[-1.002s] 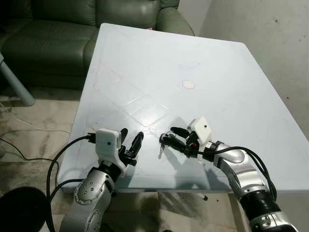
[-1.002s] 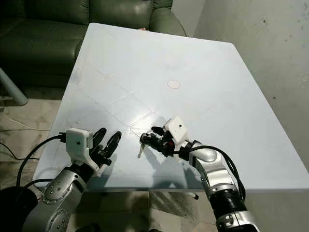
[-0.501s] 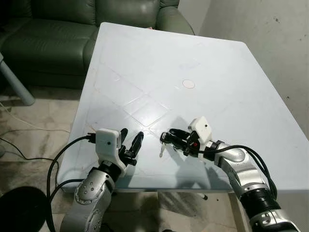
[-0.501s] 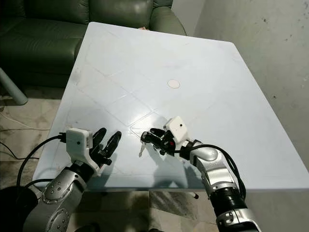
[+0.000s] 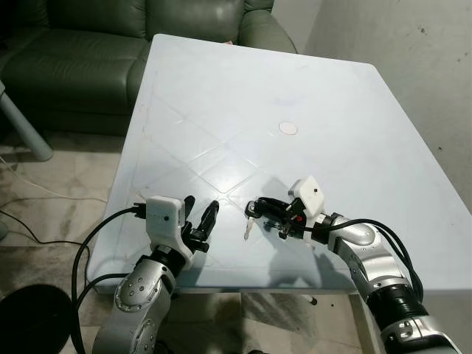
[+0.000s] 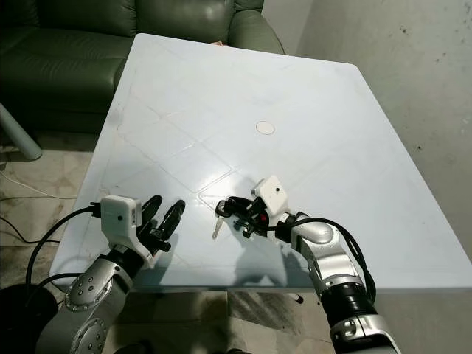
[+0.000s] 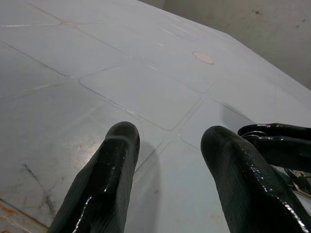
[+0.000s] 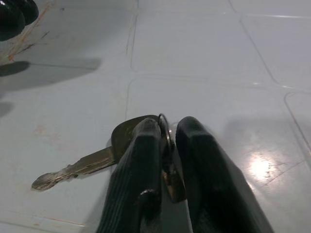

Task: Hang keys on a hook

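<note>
Nearest the camera, the left gripper [image 5: 200,219] is being held just above the near edge of the white table [image 5: 346,118], its two black fingers [image 7: 104,182] spread apart with nothing between them. A black cable [image 5: 92,243] is looping down from its wrist toward the floor.

A little to the right, the keys [image 5: 249,218] are being gripped by the right gripper [image 5: 259,209] — its fingers [image 8: 138,179] are nearly closed around the key ring, with the dark key head outside them, as the right wrist view makes plain. One metal key blade [image 8: 73,169] is sticking out past the fingertips, pointing toward the near edge; whether it is touching the table or hanging just above it cannot be told. The two grippers are near each other but apart, with bare tabletop between them.

Beyond the grippers, faint square panel lines are crossing the tabletop, and a small round disc [image 5: 287,128] is set into the table near its middle, well apart from the keys.

Farther back, a dark green leather sofa [image 5: 81,51] is standing against the far edge of the table — a grey wall [image 5: 413,51] is rising on the right. To the left, a pale tube [image 5: 22,125] is slanting down to the worn floor [image 5: 51,184].
</note>
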`<state>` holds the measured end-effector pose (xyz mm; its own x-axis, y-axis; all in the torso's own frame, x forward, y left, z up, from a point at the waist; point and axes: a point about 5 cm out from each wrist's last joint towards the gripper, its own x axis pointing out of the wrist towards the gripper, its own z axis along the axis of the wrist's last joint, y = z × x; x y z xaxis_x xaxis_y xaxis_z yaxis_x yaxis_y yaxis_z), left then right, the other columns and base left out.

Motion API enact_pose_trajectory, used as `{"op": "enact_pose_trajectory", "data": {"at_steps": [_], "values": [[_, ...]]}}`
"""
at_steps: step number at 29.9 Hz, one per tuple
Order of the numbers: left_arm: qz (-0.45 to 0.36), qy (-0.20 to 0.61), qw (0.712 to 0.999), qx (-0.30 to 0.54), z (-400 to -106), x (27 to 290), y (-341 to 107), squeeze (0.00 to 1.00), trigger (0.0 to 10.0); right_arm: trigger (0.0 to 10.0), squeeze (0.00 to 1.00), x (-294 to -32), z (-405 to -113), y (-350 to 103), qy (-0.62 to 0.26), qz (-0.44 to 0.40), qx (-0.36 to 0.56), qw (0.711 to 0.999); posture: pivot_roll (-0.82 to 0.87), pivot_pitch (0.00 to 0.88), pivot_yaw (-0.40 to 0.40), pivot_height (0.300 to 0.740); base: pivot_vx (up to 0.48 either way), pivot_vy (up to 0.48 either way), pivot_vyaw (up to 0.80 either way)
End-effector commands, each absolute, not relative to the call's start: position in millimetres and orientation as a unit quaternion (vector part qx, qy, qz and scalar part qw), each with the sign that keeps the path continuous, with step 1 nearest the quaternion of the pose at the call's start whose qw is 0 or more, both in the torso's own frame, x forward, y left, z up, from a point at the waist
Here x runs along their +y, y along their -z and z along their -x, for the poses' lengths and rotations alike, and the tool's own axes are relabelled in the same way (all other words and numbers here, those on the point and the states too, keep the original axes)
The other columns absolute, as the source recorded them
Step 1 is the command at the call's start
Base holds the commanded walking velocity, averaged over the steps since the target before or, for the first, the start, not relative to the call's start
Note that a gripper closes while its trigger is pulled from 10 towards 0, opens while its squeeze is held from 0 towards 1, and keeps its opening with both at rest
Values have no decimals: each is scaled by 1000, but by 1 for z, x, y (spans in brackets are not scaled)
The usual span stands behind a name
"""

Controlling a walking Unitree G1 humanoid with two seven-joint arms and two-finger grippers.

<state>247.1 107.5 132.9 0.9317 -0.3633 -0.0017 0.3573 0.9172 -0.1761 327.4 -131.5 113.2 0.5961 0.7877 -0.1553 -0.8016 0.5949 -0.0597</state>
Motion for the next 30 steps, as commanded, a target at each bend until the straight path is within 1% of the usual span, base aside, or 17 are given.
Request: {"op": "enact_pose_trajectory", "data": {"at_steps": [1, 3, 4, 9, 14, 20, 21, 22, 24, 25, 26, 27, 28, 29, 30], "values": [[90, 191, 977, 11, -246, 103, -137, 0, 10000, 10000, 8, -139, -328, -113, -445, 69, 55, 891, 30, 166, -156, 740, 0, 0, 0], [90, 192, 977, 11, -246, 103, -137, 0, 10000, 10000, 0, -140, -328, -114, -441, 73, 54, 893, 31, 164, -158, 740, 0, 0, 0], [91, 192, 977, 11, -246, 103, -138, 0, 10000, 10000, 0, -141, -328, -114, -446, 59, 59, 891, 31, 164, -158, 740, 0, 0, 0], [91, 192, 977, 11, -246, 103, -137, 0, 10000, 10000, 0, -142, -327, -114, -457, 47, 63, 886, 31, 165, -157, 740, 0, 0, 0], [91, 192, 977, 11, -246, 102, -137, 0, 10000, 10000, 0, -143, -325, -112, -467, 55, 67, 880, 32, 164, -157, 740, 0, 0, 0], [92, 192, 977, 11, -245, 102, -138, 0, 10000, 10000, 0, -145, -325, -112, -465, 55, 68, 881, 31, 166, -156, 740, 0, 0, 0], [91, 192, 977, 11, -245, 102, -138, 0, 10000, 9059, 0, -146, -325, -111, -464, 56, 68, 881, 32, 167, -157, 740, 0, 0, 0], [91, 192, 977, 12, -245, 102, -137, 0, 10000, 9059, 0, -146, -325, -111, -464, 56, 68, 881, 32, 167, -157, 740, 0, 0, 0], [92, 193, 977, 12, -245, 102, -137, 0, 10000, 10000, 0, -147, -325, -111, -464, 56, 70, 881, 30, 167, -156, 740, 0, 0, 0], [92, 193, 977, 12, -245, 102, -137, 0, 10000, 10000, 0, -147, -325, -111, -464, 56, 70, 881, 30, 167, -156, 740, 0, 0, 0], [93, 193, 977, 12, -245, 102, -137, 0, 10000, 9373, 0, -147, -325, -111, -464, 56, 71, 881, 30, 167, -155, 740, 0, 0, 0], [93, 193, 977, 12, -245, 102, -137, 0, 10000, 9686, 0, -147, -325, -111, -463, 58, 71, 882, 30, 167, -155, 740, 0, 0, 0], [93, 193, 977, 12, -245, 102, -137, 0, 10000, 9686, 0, -147, -325, -111, -463, 58, 71, 882, 30, 167, -155, 740, 0, 0, 0], [93, 193, 977, 12, -245, 101, -137, 0, 10000, 10000, 0, -148, -325, -110, -462, 58, 71, 882, 30, 167, -155, 740, 0, 0, 0], [93, 194, 977, 12, -245, 101, -137, 0, 10000, 10000, 0, -148, -326, -110, -459, 59, 71, 883, 30, 167, -155, 740, 0, 0, 0]]}}
